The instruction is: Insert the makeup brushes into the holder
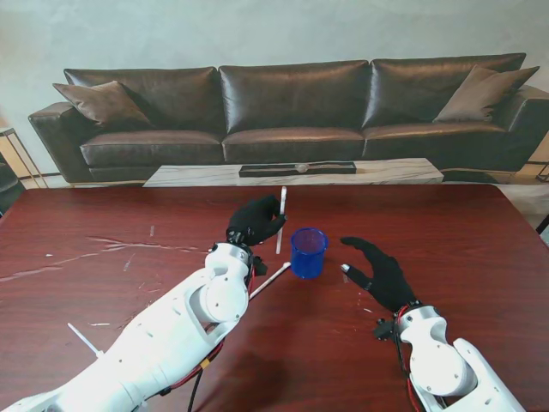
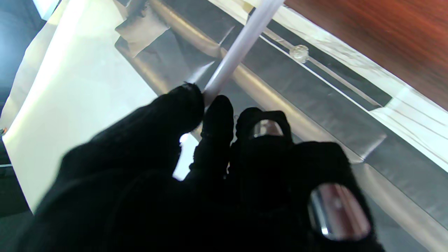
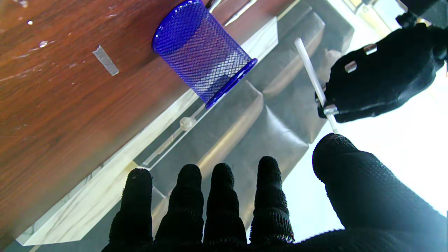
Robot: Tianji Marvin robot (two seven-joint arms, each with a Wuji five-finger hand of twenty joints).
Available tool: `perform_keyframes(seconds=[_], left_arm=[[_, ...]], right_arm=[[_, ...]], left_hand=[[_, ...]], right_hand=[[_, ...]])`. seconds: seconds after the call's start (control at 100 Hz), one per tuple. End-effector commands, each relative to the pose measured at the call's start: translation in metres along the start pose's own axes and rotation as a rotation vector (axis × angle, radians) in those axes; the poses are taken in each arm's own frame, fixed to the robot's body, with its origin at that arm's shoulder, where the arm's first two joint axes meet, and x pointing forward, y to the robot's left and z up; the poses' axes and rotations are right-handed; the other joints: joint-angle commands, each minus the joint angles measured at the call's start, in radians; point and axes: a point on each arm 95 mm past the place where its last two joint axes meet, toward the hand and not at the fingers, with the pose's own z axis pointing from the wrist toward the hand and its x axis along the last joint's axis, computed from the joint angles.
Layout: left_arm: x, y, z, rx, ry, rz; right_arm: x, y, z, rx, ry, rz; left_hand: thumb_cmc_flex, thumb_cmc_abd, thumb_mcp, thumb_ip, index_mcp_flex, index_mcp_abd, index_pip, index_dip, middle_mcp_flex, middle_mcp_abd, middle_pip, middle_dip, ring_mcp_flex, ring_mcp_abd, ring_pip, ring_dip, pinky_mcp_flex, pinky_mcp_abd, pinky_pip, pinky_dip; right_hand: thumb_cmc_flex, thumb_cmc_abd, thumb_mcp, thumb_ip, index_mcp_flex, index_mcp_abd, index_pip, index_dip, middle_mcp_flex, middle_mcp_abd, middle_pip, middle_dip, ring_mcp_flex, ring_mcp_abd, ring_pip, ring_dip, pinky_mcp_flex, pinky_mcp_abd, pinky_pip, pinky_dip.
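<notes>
The blue mesh holder (image 1: 308, 251) stands upright near the table's middle; it also shows in the right wrist view (image 3: 203, 52). My left hand (image 1: 255, 221) is raised just left of it, shut on a thin white brush handle (image 1: 282, 209) that points steeply up. The left wrist view shows the fingers (image 2: 217, 115) pinching that handle (image 2: 238, 49). A second white brush (image 1: 270, 279) lies on the table by the holder's near left side. My right hand (image 1: 377, 270) hovers to the right of the holder, open, fingers (image 3: 210, 203) spread and holding nothing.
Another white stick (image 1: 83, 339) lies near my left forearm. Pale scratches and a tape scrap (image 3: 105, 60) mark the dark wooden table (image 1: 446, 232). Beyond the far edge are a marble low table (image 1: 292, 174) and a dark leather sofa (image 1: 292, 103).
</notes>
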Motion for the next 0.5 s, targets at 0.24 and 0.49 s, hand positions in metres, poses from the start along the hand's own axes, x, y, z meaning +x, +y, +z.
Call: perform_keyframes(seconds=[0.24, 0.49], left_arm=[[0.034, 0.01, 0.022, 0.003, 0.067, -0.075], [0.029, 0.026, 0.027, -0.032, 0.032, -0.128]], right_arm=[[0.0, 0.0, -0.009, -0.017, -0.001, -0.013], [0.0, 0.001, -0.01, -0.022, 0.001, -0.018]], left_hand=[[0.072, 0.065, -0.07, -0.028, -0.05, -0.059, -0.021, 0.025, -0.017, 0.045, 0.032, 0.023, -0.072, 0.045, 0.014, 0.018, -0.029, -0.155, 0.185, -0.132], [0.177, 0.137, -0.242, -0.054, -0.105, -0.155, -0.085, 0.005, -0.083, -0.03, -0.115, 0.054, -0.216, 0.119, -0.149, 0.052, -0.245, -0.029, 0.053, -0.144]], right_hand=[[-0.026, 0.019, -0.025, 0.015, 0.012, 0.001, 0.0, 0.008, -0.028, -0.01, 0.009, -0.001, 0.02, -0.013, 0.002, 0.007, -0.008, -0.01, 0.016, 0.029], [-0.027, 0.026, -0.029, 0.015, 0.015, 0.001, 0.0, 0.007, -0.026, -0.01, 0.006, -0.002, 0.021, -0.013, 0.002, 0.007, -0.007, -0.009, 0.019, 0.029]])
